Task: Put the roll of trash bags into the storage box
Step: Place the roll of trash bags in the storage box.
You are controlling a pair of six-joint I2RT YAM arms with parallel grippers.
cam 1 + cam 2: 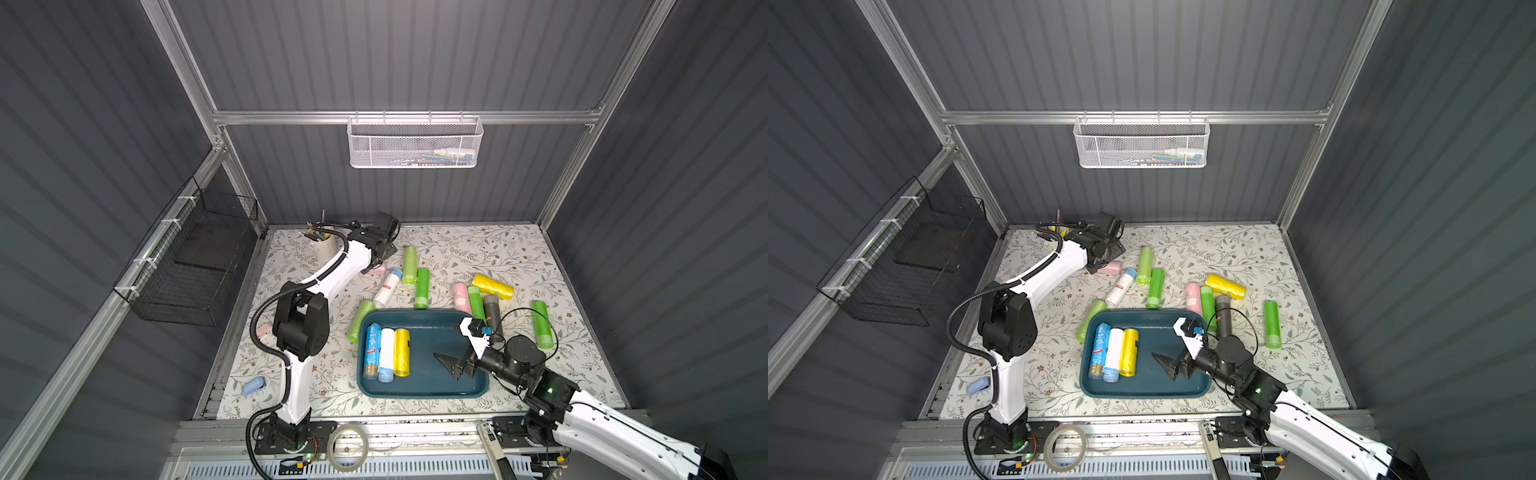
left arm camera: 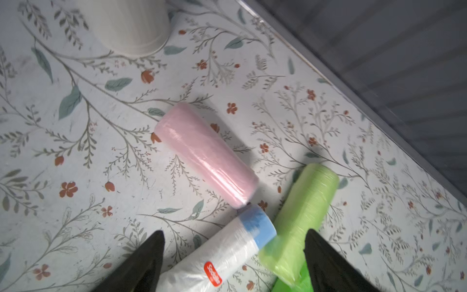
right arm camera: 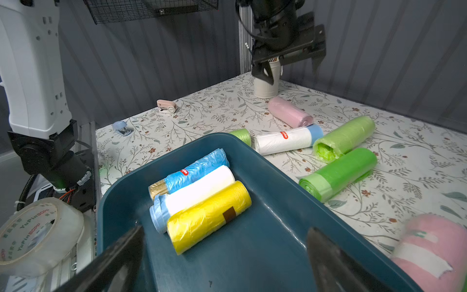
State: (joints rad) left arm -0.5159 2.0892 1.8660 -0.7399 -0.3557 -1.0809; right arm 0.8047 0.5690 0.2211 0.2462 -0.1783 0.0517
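Storage box: a dark teal tray, flat on the flowered surface, in the near half, closer to the right arm.
Rolls in the box: three, lying side by side and touching, at the end toward the left arm. They are a blue roll, a white roll and a yellow roll.
Right pincer: jaws wide, nothing between them. It hangs over the bare floor of the box, near the yellow roll and not touching it.
Left pincer: jaws wide, holding nothing. It hangs above the surface at the far side, in front of the cream cup.
Pink roll: on its side on the surface, outside the box, below the left pincer and a little ahead of its fingers.
Blue-capped roll: its blue end is just beside the near end of the pink roll and seems to touch it.
Pale green roll: lies against the blue cap.
Bright green roll: its near end reaches the far rim of the box.
Corner green roll: lies along the box corner on the left arm's side.
Behind the other far corner: a second pink roll, a grey roll and a far yellow roll, close together.
Lone green roll: well apart, toward the right wall.
Other things: a tape ring on the front rail and a blue stapler near the left arm's base.
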